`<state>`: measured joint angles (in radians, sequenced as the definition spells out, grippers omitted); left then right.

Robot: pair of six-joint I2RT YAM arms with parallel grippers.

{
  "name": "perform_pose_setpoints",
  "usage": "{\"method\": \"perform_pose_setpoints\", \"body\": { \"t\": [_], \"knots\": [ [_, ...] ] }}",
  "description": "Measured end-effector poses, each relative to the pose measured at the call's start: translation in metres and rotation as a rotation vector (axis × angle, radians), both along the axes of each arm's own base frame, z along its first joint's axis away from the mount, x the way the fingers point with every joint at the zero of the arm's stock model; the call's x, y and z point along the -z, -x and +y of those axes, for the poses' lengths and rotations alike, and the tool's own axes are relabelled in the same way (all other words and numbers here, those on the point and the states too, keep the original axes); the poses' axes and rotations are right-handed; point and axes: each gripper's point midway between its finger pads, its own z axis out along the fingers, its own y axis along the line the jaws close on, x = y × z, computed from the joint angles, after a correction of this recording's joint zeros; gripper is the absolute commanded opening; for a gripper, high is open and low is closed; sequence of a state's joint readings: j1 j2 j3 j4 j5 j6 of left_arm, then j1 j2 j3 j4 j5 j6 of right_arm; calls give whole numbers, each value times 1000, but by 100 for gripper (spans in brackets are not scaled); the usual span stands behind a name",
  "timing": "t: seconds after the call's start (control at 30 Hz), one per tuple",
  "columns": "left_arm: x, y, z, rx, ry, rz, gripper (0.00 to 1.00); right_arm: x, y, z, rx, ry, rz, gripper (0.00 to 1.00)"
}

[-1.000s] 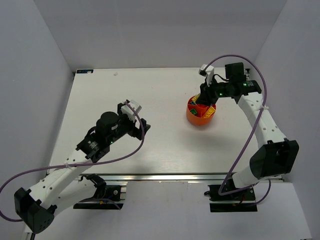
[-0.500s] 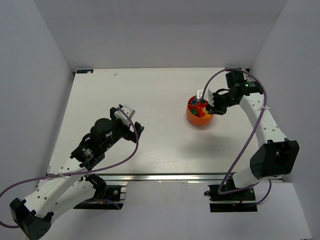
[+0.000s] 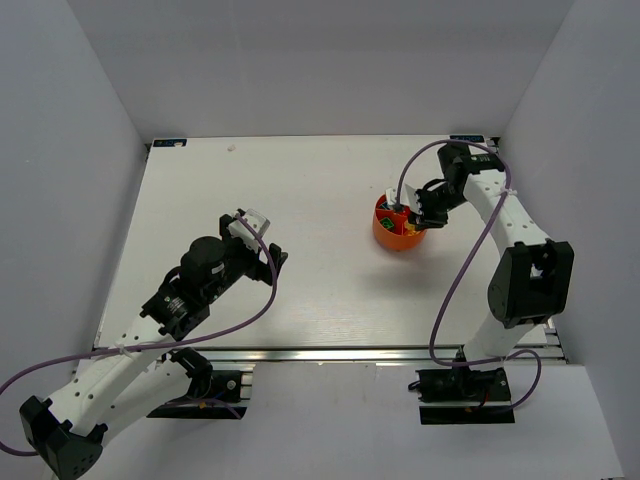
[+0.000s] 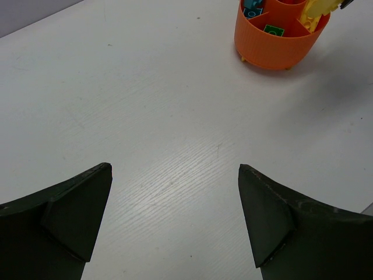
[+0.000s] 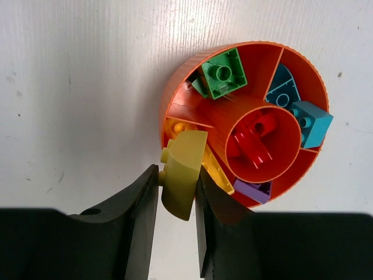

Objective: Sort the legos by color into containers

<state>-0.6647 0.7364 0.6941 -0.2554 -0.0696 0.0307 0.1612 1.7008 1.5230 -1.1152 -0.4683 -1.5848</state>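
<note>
The round orange bowl [image 5: 185, 109] with inner dividers holds green bricks [image 5: 221, 73], teal-blue bricks [image 5: 309, 122], red bricks [image 5: 256, 140] in the middle cup, a purple brick [image 5: 255, 189] and yellow bricks [image 5: 217, 169]. My right gripper [image 5: 178, 192] is shut on a yellow brick [image 5: 182, 172] and holds it over the rim at the yellow compartment. In the top view the right gripper [image 3: 408, 215] hangs over the bowl [image 3: 392, 238]. My left gripper [image 4: 175, 221] is open and empty over bare table; the bowl [image 4: 274, 49] lies far ahead of it.
The white table [image 3: 320, 270] is walled by white panels on the left, right and back. The right arm's purple cable [image 3: 455, 270] loops down beside the bowl. The left arm [image 3: 190, 285] stretches over the table's near left part.
The right gripper has turned and come down to the bowl's rim with the yellow brick. The left arm drew back toward the near left, then held still.
</note>
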Motion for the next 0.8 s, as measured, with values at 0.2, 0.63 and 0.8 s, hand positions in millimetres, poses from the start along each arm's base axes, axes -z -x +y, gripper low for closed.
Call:
{"method": "perform_pose_setpoints", "body": {
  "t": [0.2, 0.63, 0.8],
  "knots": [
    [0, 0, 0, -1, -1, 0, 98, 2, -4, -5, -7, 24, -13, 0],
    [0, 0, 0, 0, -3, -2, 98, 12, -13, -9, 1, 53, -26, 45],
    [0, 0, 0, 0, -4, -2, 98, 14, -15, -9, 5, 50, -30, 59]
  ]
}}
